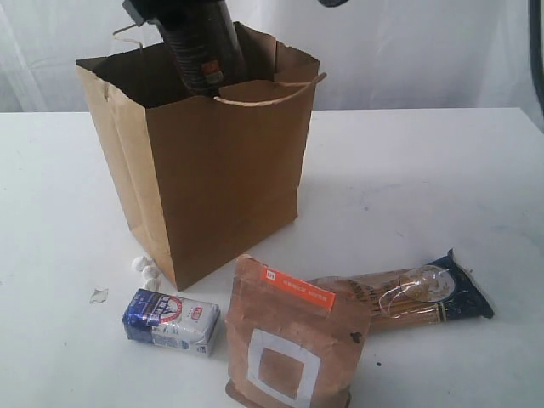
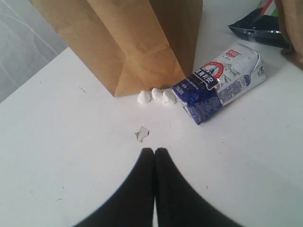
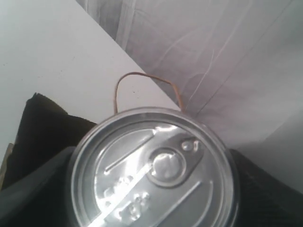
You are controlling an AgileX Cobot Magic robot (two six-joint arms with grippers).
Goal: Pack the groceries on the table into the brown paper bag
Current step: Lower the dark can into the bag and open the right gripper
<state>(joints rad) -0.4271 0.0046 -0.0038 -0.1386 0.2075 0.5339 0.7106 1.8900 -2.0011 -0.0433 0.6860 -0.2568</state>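
Right tool (image 3: 151, 189) grips tin can (image 1: 200, 47) in paper bag (image 1: 221, 178) mouth; left tool (image 2: 155, 158) closed over table (image 2: 66, 142).

- Bright, even, diffuse light; only soft, pale shadows on the table (image 1: 425, 170) beside the brown paper bag (image 1: 221, 187).
- Glare streaks across the tin can (image 3: 151, 175) lid, close and slightly soft.
- Mild grain, washed-out whites throughout.

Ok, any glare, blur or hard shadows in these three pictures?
Right wrist view: glare streaks across the top of the can, which takes up the lower middle of the frame. Left wrist view: even light, packet sharp, shut left gripper nearly featureless black. Exterior view: soft and grainy, bag shadow faint.
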